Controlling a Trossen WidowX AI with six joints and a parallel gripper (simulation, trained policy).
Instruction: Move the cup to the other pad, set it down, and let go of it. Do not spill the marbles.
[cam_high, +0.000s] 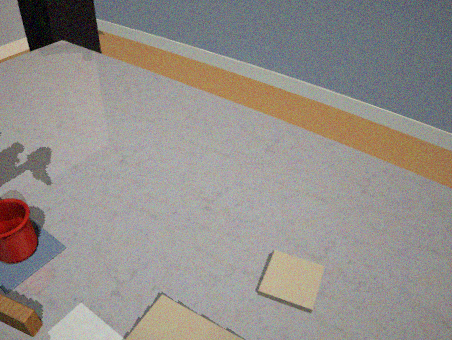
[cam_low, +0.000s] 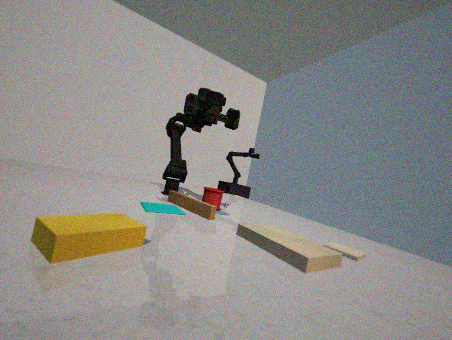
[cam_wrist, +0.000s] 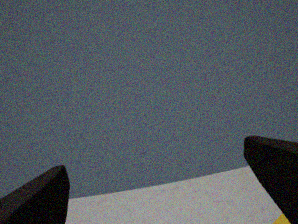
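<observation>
Red cup (cam_high: 18, 245) (cam_low: 212, 199) on the blue pad (cam_high: 52, 246) (cam_low: 223, 213), end effector (cam_low: 232, 119) (cam_wrist: 159, 161) spread wide above; a low, crooked descent could clip its rim, spilling marbles

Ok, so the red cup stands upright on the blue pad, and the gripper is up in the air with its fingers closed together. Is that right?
Not quite: the fingers of the gripper are spread wide apart with nothing between them, as the wrist view shows. The red cup does stand upright on the blue pad, and the gripper is up in the air.
</observation>
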